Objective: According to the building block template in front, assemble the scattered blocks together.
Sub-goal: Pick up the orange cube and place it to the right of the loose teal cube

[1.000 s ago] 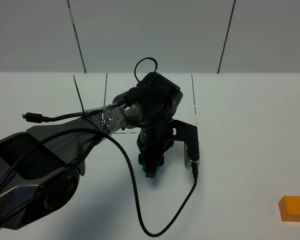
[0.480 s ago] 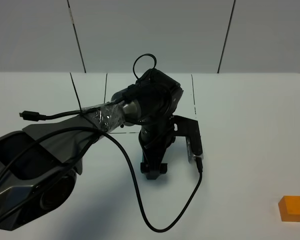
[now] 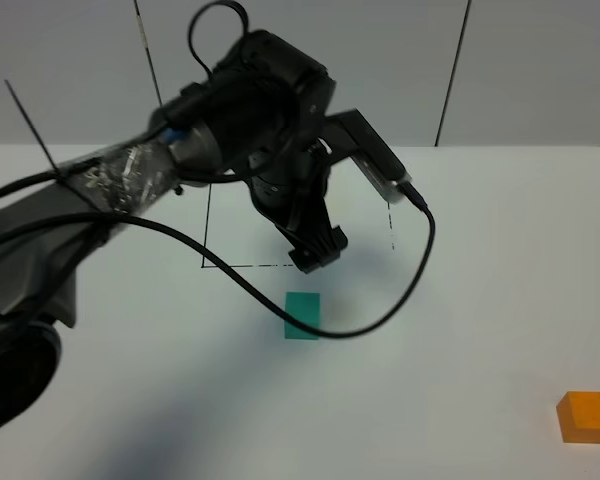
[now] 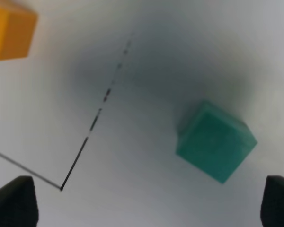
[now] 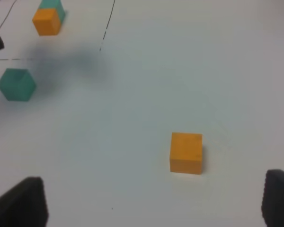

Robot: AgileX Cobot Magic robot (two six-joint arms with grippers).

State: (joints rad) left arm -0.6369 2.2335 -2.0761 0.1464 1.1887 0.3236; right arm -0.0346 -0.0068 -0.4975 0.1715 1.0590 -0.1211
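The loose teal cube [image 3: 302, 316] lies on the white table just in front of the drawn black outline [image 3: 242, 266]. It also shows in the left wrist view [image 4: 215, 142] and the right wrist view [image 5: 16, 84]. My left gripper [image 3: 315, 252] hangs open and empty above and behind it, fingertips [image 4: 14, 203] wide apart. The loose orange cube [image 3: 586, 416] sits at the front right, below my open right gripper [image 5: 151, 203] and apart from it [image 5: 186, 152]. The template pair [image 5: 48, 18], orange in front of teal, is hidden by the left arm in the high view.
The left arm [image 3: 130, 170] and its black cable [image 3: 410, 270] hang over the outlined area. The template's orange cube [image 4: 9, 28] shows at the edge of the left wrist view. A grey panelled wall [image 3: 540, 70] stands behind the table.
My left gripper has let go of the teal cube and risen up and back toward the outline. The teal cube now lies uncovered on the table. The orange cube has not moved.
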